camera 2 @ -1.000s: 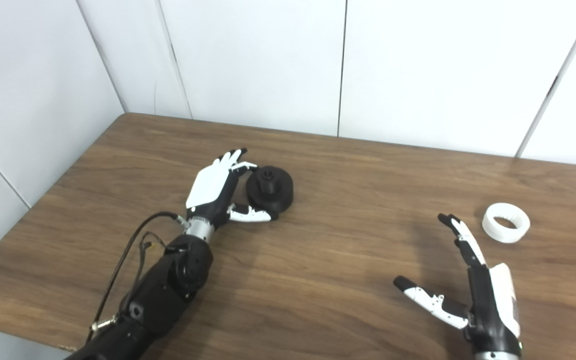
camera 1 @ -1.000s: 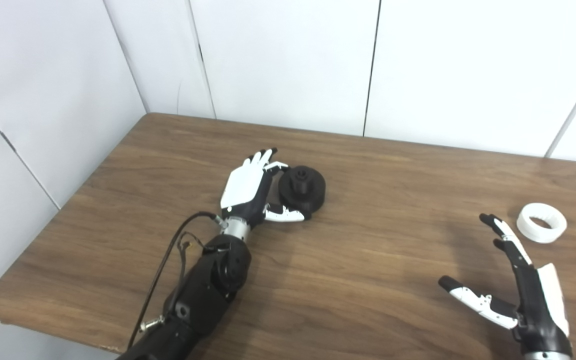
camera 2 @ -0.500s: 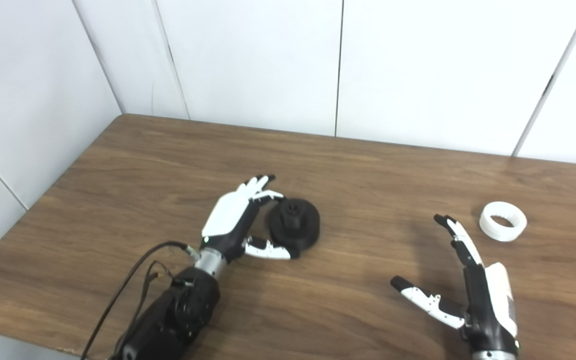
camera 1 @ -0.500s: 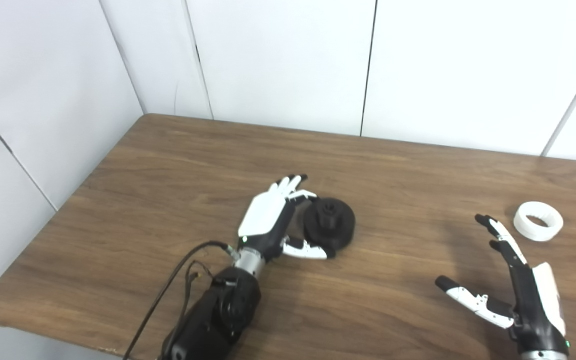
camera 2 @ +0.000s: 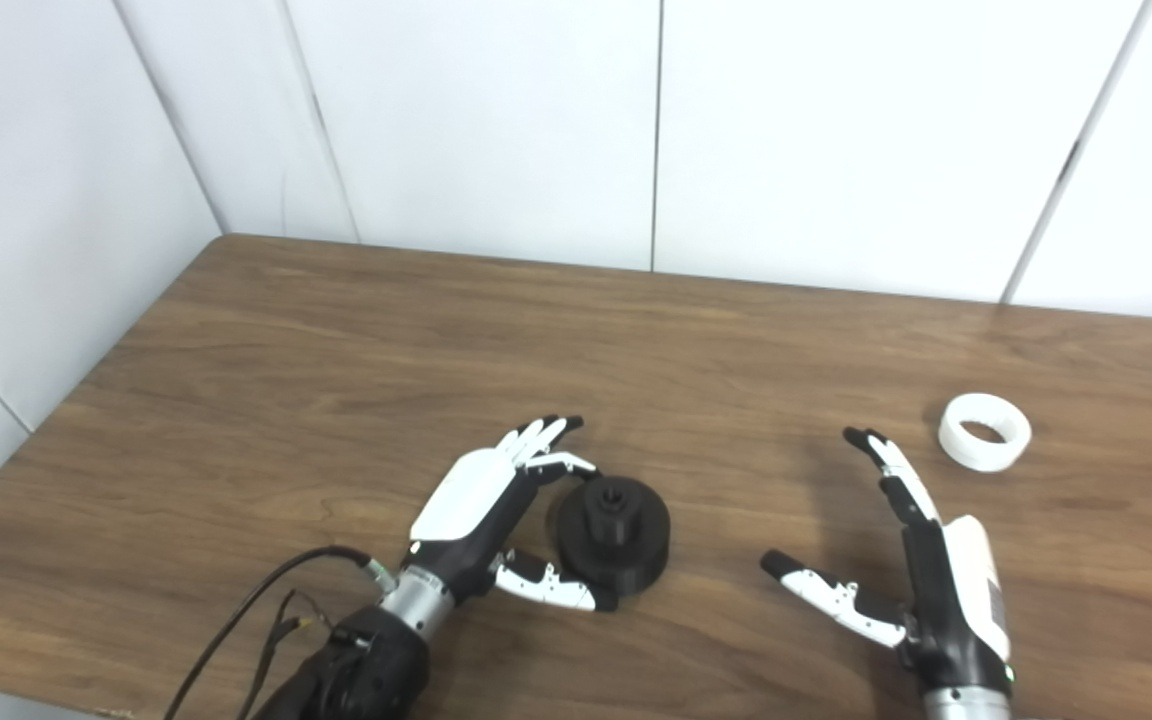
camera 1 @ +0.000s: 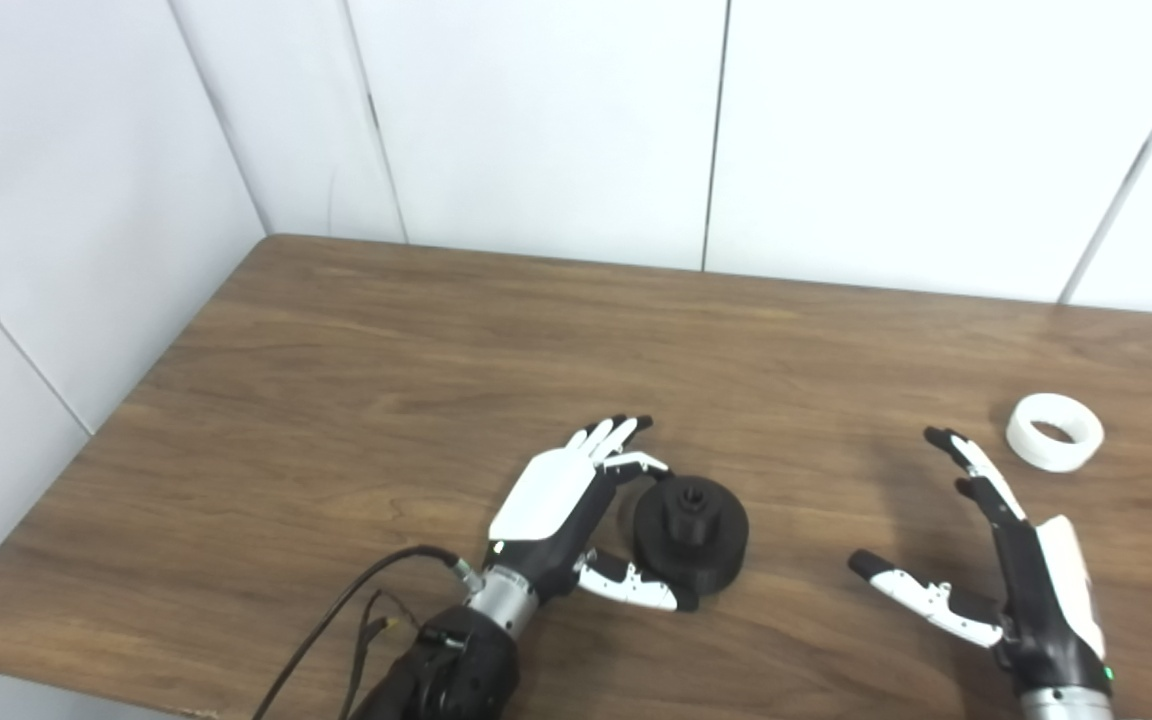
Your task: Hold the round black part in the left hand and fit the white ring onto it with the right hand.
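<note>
The round black part [camera 1: 691, 535] with a raised hub sits near the table's front edge, at or just above the wood. My left hand [camera 1: 576, 510] grips it from the left, thumb under its near side and one bent finger on its far side, the other fingers straight. It also shows in the right eye view [camera 2: 614, 537]. The white ring [camera 1: 1054, 432] lies flat on the table at the far right. My right hand [camera 1: 996, 560] is open and empty, palm facing left, thumb spread, a hand's length in front and left of the ring.
The brown wooden table [camera 1: 416, 370] stands in a corner of white panel walls. Its front edge shows only at the lower left, and a black cable [camera 1: 336, 620] trails from the left forearm over that edge.
My left hand has drawn the black part toward the front edge and to the right. The camera has shifted a little. The right hand and the ring have hardly moved.
</note>
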Available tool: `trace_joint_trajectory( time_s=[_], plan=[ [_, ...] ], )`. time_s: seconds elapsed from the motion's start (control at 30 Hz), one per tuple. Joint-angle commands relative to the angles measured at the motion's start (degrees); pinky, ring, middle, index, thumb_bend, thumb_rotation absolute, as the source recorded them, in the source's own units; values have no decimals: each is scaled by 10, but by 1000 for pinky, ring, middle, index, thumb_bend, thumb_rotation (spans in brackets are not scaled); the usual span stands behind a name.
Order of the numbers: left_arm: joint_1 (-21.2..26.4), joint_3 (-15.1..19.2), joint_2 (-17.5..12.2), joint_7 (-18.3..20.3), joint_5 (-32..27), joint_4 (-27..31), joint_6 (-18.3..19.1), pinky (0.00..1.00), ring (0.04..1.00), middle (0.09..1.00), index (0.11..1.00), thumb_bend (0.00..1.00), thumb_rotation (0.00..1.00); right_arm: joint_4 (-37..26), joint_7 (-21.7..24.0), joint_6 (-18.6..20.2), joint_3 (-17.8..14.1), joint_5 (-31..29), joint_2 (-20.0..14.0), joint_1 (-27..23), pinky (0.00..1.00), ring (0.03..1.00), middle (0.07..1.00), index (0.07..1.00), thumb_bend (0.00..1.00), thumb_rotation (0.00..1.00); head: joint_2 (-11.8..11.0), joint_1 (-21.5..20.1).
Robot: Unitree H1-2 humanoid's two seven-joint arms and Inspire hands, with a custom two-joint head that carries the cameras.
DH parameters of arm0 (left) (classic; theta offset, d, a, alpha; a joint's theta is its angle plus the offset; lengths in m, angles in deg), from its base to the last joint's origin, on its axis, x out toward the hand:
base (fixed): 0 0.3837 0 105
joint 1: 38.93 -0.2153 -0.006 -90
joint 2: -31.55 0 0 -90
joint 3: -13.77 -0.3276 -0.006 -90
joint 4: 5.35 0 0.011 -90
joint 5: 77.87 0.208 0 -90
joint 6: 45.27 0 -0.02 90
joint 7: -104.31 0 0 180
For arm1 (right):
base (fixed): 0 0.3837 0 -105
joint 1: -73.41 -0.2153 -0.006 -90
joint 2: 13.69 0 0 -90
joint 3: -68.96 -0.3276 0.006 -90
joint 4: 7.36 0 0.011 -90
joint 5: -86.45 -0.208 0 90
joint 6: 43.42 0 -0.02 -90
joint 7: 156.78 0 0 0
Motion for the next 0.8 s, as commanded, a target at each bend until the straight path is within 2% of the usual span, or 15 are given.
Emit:
trace_joint_trajectory(
  time_s=[0.0,0.23,0.33,0.37,0.43,0.5,0.57,0.67,0.77],
  plan=[
    [-2,-7,1,10,8,32,-11,1000,1000,983,624,916,382,-26,-4,-2,2,3,15,-3,850,916,925,874,808,404,2,-5],
    [-32,-25,1,39,19,62,-15,1000,1000,988,625,935,374,-38,-7,14,12,16,20,-5,845,916,926,871,802,414,9,-30],
    [-37,-22,-2,44,17,67,-18,1000,1000,991,627,927,378,-41,-9,18,18,22,26,-4,859,924,925,873,797,417,12,-67],
    [-39,-18,-5,47,17,70,-18,1000,1000,991,628,922,373,-42,-10,20,21,23,30,-4,863,926,926,874,797,415,13,-109],
    [-41,-11,-11,49,14,75,-19,1000,1000,992,633,904,356,-43,-13,23,27,25,37,-3,868,922,924,880,789,398,14,-129],
    [-42,0,-21,54,4,79,-24,1000,1000,993,636,889,343,-43,-18,29,36,34,46,-4,864,919,927,887,778,389,14,-190],
    [-42,11,-31,59,-6,79,-34,1000,1000,994,641,872,342,-44,-22,41,46,48,55,-5,852,917,932,893,767,387,12,-224],
    [-44,25,-43,71,-23,76,-45,1000,1000,998,645,881,372,-42,-31,54,59,61,65,-6,829,913,936,893,748,415,7,-261],
    [-45,28,-51,78,-32,76,-54,1000,1000,999,645,890,387,-40,-38,63,67,62,70,-8,826,917,944,891,738,445,3,-275]
  ],
)
